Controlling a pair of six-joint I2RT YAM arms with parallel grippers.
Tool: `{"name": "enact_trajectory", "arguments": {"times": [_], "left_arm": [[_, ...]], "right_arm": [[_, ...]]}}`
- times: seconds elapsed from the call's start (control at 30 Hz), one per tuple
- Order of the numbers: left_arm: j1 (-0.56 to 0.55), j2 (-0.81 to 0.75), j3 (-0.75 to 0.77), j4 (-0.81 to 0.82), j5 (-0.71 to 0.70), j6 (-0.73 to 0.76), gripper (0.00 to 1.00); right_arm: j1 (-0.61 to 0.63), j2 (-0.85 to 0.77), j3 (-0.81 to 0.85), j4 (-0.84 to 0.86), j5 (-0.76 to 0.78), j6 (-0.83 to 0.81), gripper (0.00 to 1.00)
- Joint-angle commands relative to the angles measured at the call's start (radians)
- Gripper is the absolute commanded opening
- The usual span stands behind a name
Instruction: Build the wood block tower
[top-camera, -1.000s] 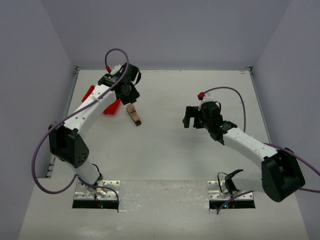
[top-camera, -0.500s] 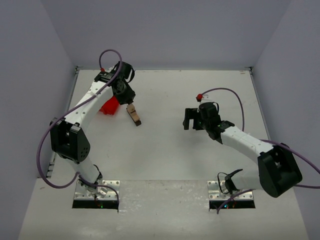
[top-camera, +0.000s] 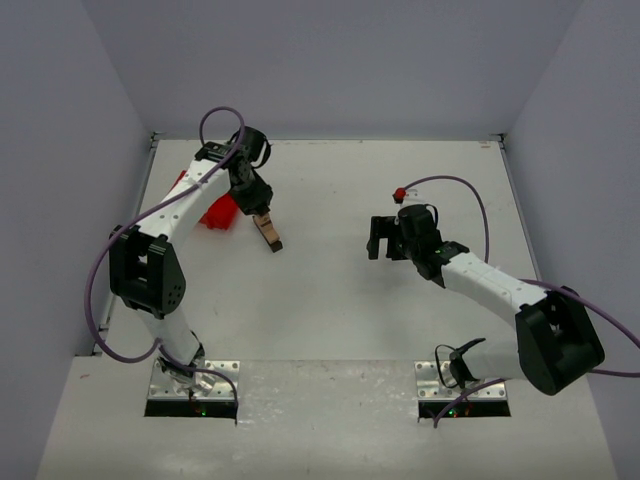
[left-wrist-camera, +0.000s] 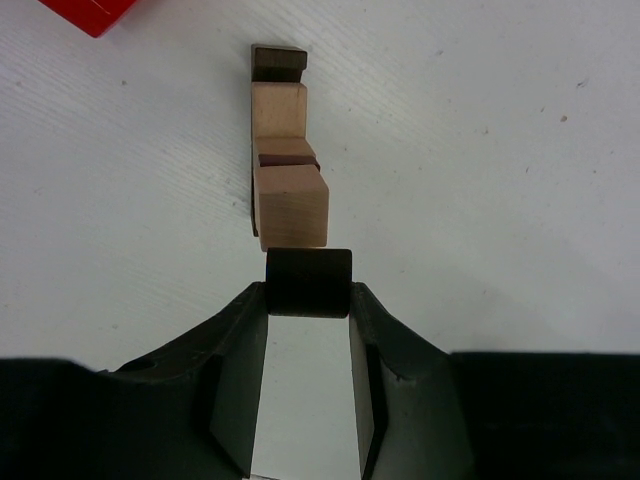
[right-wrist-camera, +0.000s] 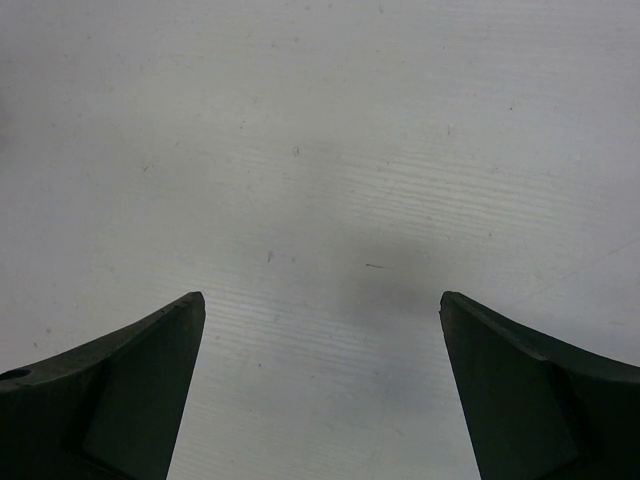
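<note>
The wood block tower (left-wrist-camera: 291, 205) is a slim column of tan and dark brown cubes standing on the white table, seen from above in the left wrist view with a tan cube on top. My left gripper (left-wrist-camera: 308, 292) is shut on a dark brown cube (left-wrist-camera: 308, 278), held just short of the tower's top and above it. In the top view the tower (top-camera: 270, 235) stands at the back left with the left gripper (top-camera: 262, 210) over its upper end. My right gripper (top-camera: 380, 238) hangs open at mid right, and nothing lies between its fingers (right-wrist-camera: 150, 360).
A red bin (top-camera: 218, 213) sits just left of the tower, partly hidden by the left arm; its corner (left-wrist-camera: 95, 12) shows in the left wrist view. Grey walls close off the table (top-camera: 330, 290) on three sides.
The left arm has come down, bringing the held dark cube closer over the tower's top. The tower has not moved. The right arm has shifted only slightly.
</note>
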Motion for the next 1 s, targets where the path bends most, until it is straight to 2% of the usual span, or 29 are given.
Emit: {"name": "enact_trajectory", "arguments": {"times": [0.0, 0.97], "left_arm": [[0.021, -0.011, 0.027, 0.008, 0.028, -0.01, 0.0], [0.07, 0.02, 0.022, 0.024, 0.081, 0.006, 0.0]], "right_arm": [[-0.003, -0.01, 0.033, 0.023, 0.026, 0.003, 0.99], [-0.005, 0.001, 0.039, -0.004, 0.051, -0.005, 0.99]]}}
